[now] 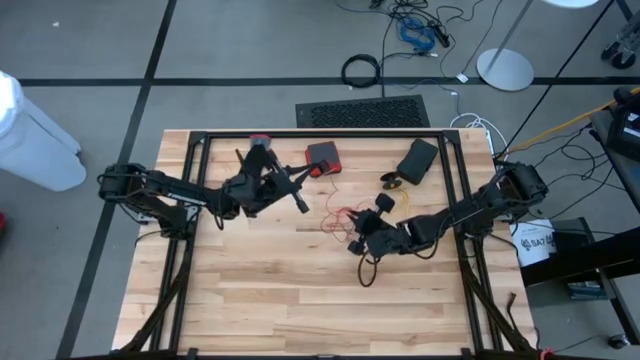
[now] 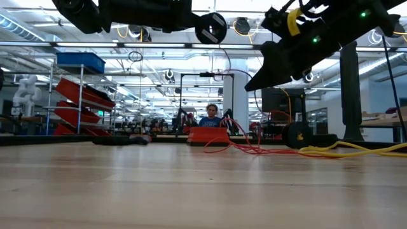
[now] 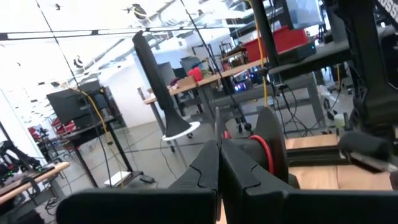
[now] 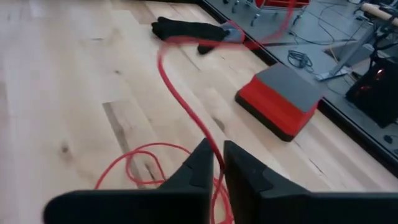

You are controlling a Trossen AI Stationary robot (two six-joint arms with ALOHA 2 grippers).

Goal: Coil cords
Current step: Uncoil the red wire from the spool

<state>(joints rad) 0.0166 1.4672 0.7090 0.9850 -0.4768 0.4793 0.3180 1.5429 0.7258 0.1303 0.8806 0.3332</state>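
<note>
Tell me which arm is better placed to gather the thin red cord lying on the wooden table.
Probably the right. The right gripper hovers directly over the thin red cord, which runs between its narrowly parted fingers. The left gripper is shut and raised, pointing out into the room.

The wooden bench (image 1: 250,290) carries a black frame around its edge. The left arm reaches from the left side toward the middle, and its pincer (image 1: 300,203) is at the upper centre, near a red and grey box (image 1: 323,156). The right arm comes from the right side, and its pincer (image 1: 357,244) is over the middle of the bench, beside a thin red cord (image 1: 335,218) that lies in loose loops. A black cord (image 1: 366,271) curves below this pincer. A dark flat block (image 1: 417,160) lies near the top right of the bench, just beside a small dark piece (image 1: 389,181). On the floor behind the bench lies a black cable ring (image 1: 361,70)
</note>
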